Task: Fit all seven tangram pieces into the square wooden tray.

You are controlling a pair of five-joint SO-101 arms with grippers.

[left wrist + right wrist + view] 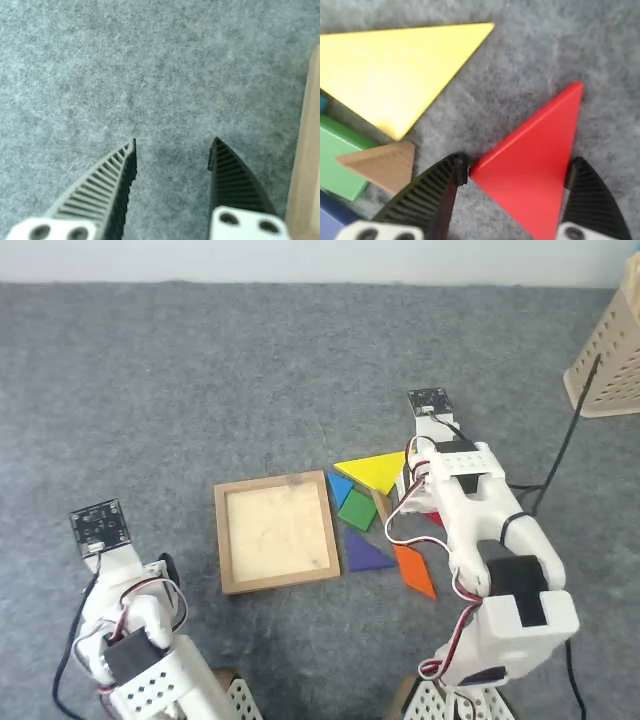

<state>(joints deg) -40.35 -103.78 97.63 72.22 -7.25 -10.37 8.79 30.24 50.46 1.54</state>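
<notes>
The square wooden tray (222, 540) lies on the grey carpet with nothing in it. To its right lie a yellow triangle (372, 472), a blue triangle (340, 487), a green square (357, 509), a purple triangle (365, 553), an orange parallelogram (414, 570) and a brown triangle (381, 505). The red triangle (535, 150) lies flat between the open fingers of my right gripper (517, 167), which stand close to its edges. Beside it are the yellow triangle (395, 70) and the brown triangle (385, 162). My left gripper (172, 145) hangs open over bare carpet, the tray's edge (307, 150) beside it.
A beige perforated basket (610, 350) stands at the back right, with a black cable (560, 455) running down from it toward the right arm. Carpet stretches left of and behind the tray.
</notes>
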